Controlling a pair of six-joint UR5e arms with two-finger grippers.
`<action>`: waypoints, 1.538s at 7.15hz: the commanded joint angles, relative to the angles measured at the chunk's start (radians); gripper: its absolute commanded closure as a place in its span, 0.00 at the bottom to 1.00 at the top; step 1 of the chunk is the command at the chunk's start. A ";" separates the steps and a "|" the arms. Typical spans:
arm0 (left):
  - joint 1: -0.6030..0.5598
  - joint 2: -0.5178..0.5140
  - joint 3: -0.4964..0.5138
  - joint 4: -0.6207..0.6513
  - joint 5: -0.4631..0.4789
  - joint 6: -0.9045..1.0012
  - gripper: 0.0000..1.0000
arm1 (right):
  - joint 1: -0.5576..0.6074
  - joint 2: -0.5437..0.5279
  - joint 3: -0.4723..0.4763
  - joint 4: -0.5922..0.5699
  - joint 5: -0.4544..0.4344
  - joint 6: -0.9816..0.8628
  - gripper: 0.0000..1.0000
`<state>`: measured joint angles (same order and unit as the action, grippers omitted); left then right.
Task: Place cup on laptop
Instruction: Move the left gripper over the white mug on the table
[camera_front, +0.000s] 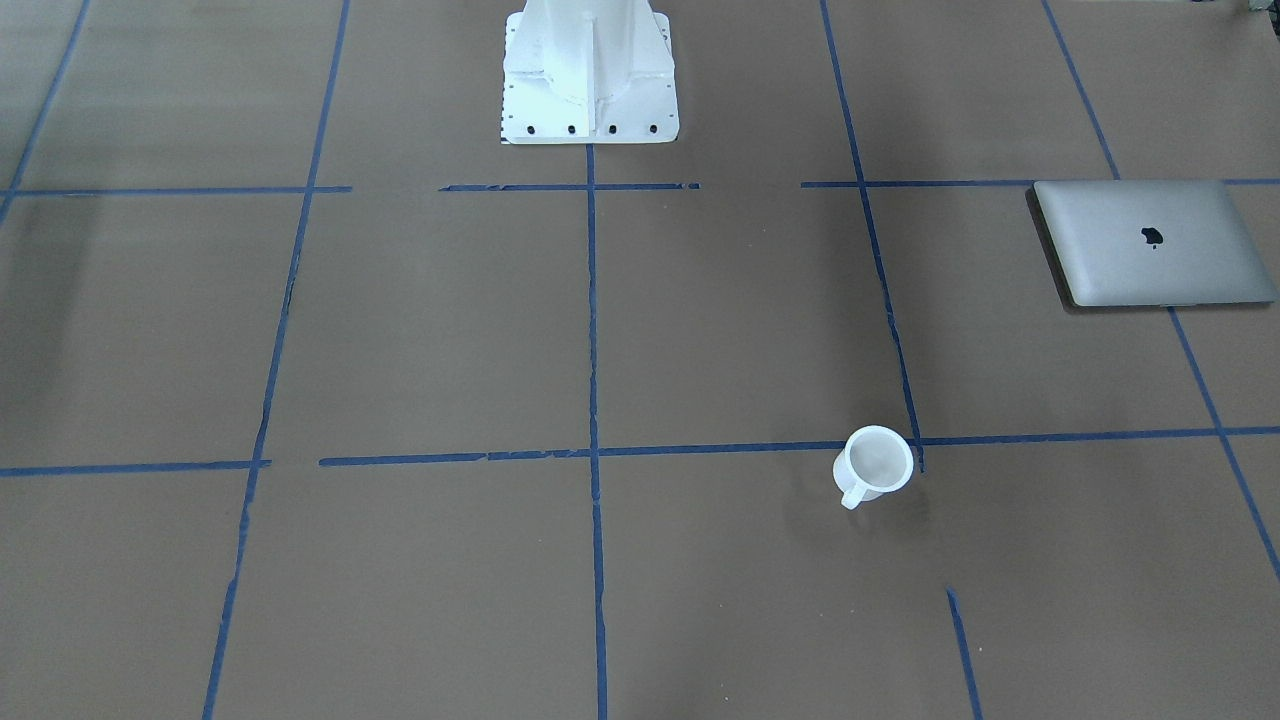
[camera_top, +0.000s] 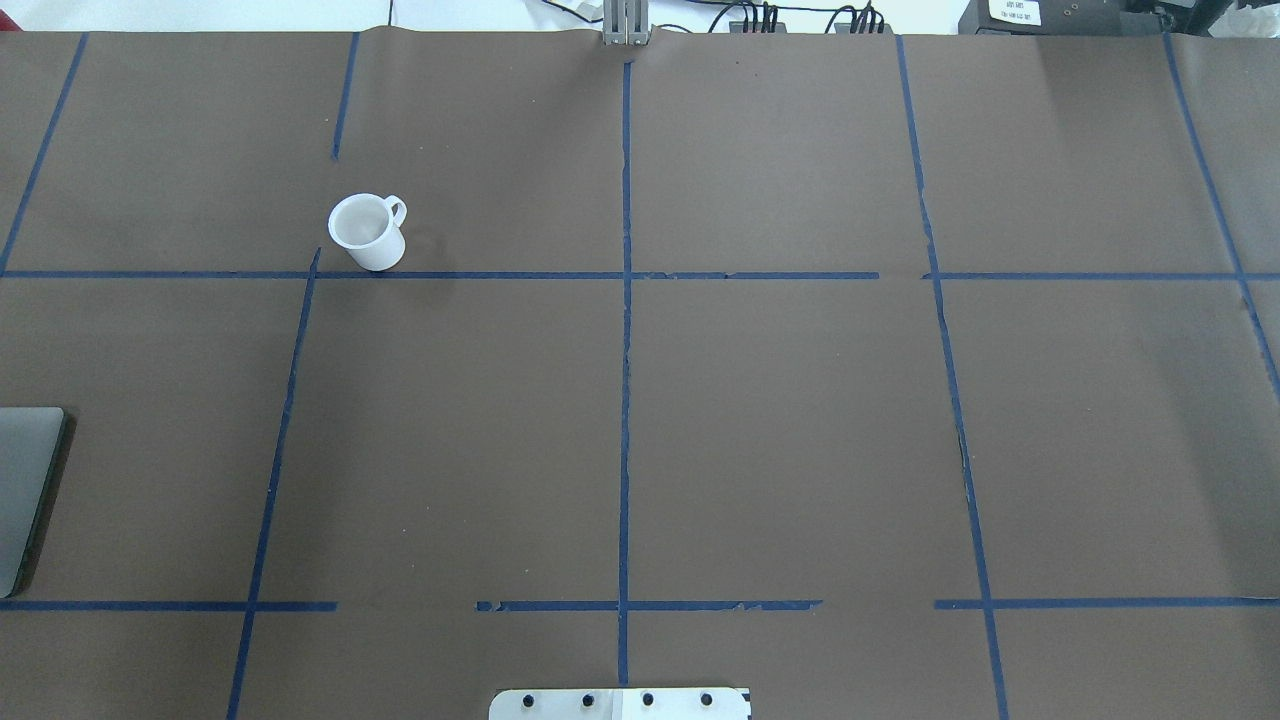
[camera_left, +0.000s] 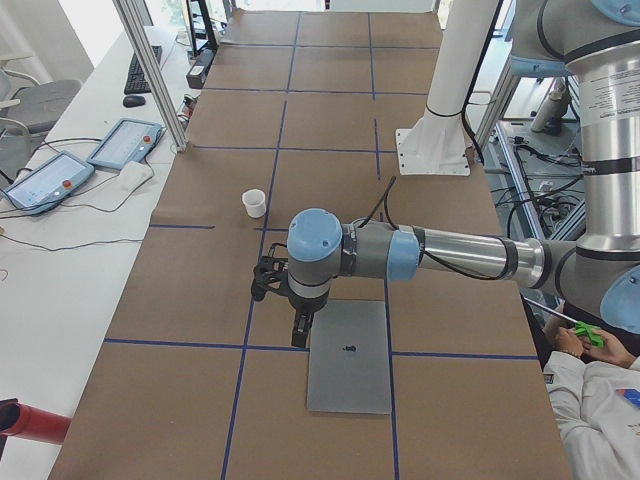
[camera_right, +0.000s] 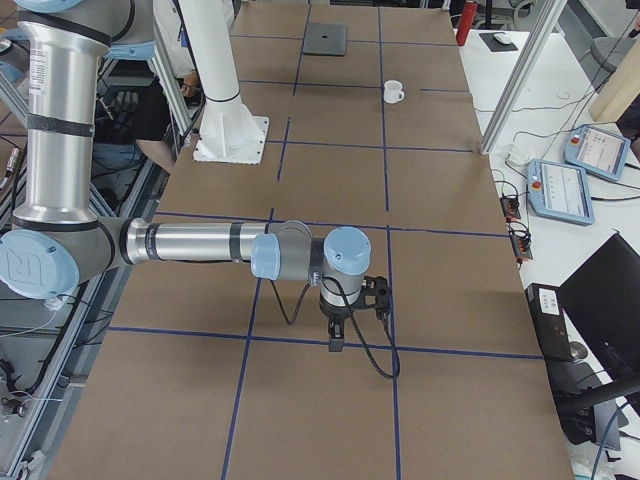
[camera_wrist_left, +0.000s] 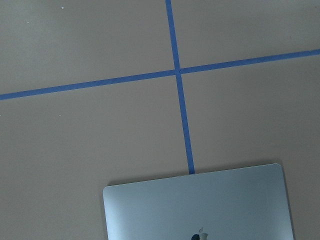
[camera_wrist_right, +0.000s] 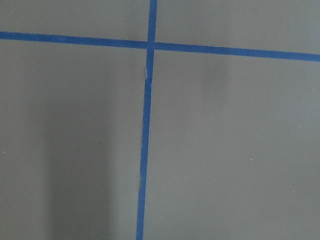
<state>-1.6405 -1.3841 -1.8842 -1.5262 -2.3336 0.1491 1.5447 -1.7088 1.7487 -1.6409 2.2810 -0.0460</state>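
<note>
The cup (camera_front: 878, 463), well apart from the laptop (camera_front: 1150, 243), is looking hard and rigid, so try pinching its rim firmly. You cannot tell if the left gripper (camera_left: 298, 336) is spread

Overhead, front views opposed, sharing cup (camera_top: 367, 232); wrist cameras look down, seemingly close.

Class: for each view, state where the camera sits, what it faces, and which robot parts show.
Front-facing: across the table, facing the robot's pedestal; cup, laptop show.
Overhead: behind the robot, looking forward and down; only base plate.
Exterior left: table's left end; left arm near.
Exterior right: table's right end; right arm near.
Left wrist: down at laptop's edge; no body.
Right wrist: down at taped table; no body.
Shared: front-facing and overhead both show cup, laptop.
</note>
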 joint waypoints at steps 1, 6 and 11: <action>0.005 0.008 -0.015 -0.046 -0.009 0.009 0.00 | 0.000 0.000 0.000 0.000 -0.002 0.000 0.00; 0.399 -0.313 0.019 -0.242 -0.163 -0.311 0.00 | 0.000 0.000 0.000 0.000 0.000 0.000 0.00; 0.685 -0.867 0.502 -0.245 0.160 -0.503 0.00 | 0.000 0.000 0.000 0.001 0.000 0.000 0.00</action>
<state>-0.9752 -2.1151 -1.5584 -1.7605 -2.1821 -0.3385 1.5447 -1.7088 1.7487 -1.6400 2.2810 -0.0460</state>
